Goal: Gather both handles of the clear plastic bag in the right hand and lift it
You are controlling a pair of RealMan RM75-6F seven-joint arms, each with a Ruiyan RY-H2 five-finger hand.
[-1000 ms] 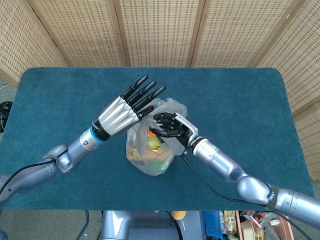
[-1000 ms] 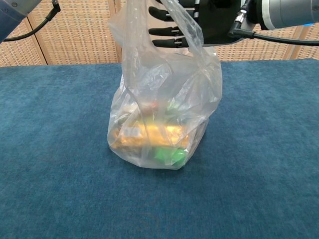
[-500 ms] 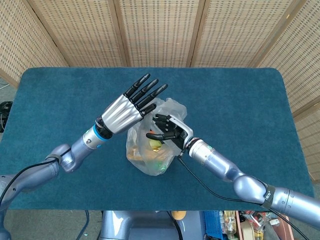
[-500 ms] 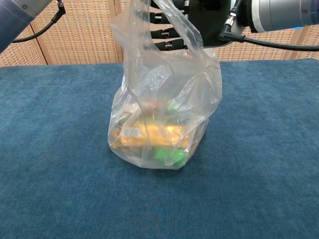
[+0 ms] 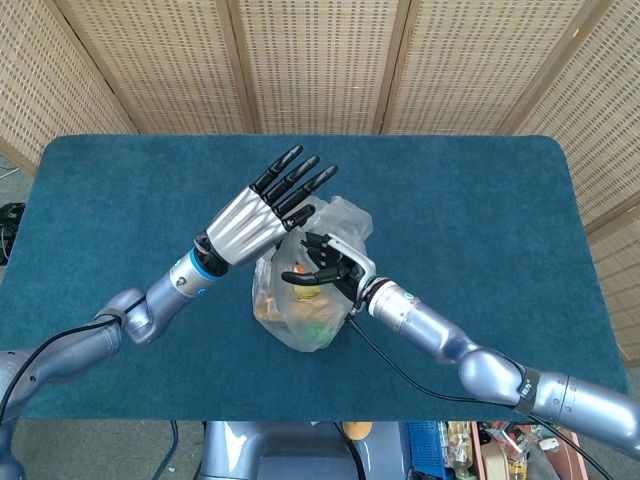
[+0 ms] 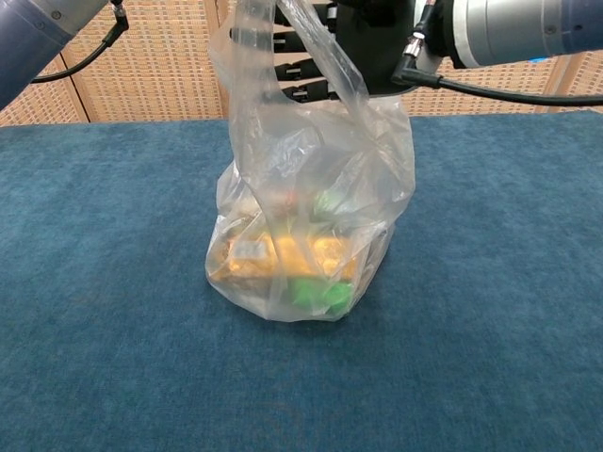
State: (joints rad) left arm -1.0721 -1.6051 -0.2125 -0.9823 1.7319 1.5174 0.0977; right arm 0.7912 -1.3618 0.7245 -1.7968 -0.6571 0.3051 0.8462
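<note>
The blue-carpeted table [image 5: 120,180] carries one clear plastic bag [image 6: 306,221], standing near its middle with its base resting on the cloth. Woven cane screen panels [image 5: 320,60] close off the far side.

The bag holds yellow-orange packets [image 6: 283,259] and a green item [image 6: 316,292] along its bottom; a small white label [image 6: 247,249] shows on one packet, its writing too small to read. No brand can be made out.

Left hand [image 5: 262,210]: raised above the bag's upper left edge, fingers straight and apart, holding the bag's rim at the thumb. Compared with one second earlier it has hardly moved.

Right hand [image 5: 322,268]: set at the mouth of the bag, dark fingers [image 6: 297,71] partly bent and reaching in behind the film. In the chest view one handle strip [image 6: 325,52] crosses in front of the fingers; whether the hand actually grips a handle cannot be told. Since one second ago the hand has shifted leftward, further into the bag opening.

The bag itself has kept its place on the table; only its upper film has been drawn slightly to the left.
</note>
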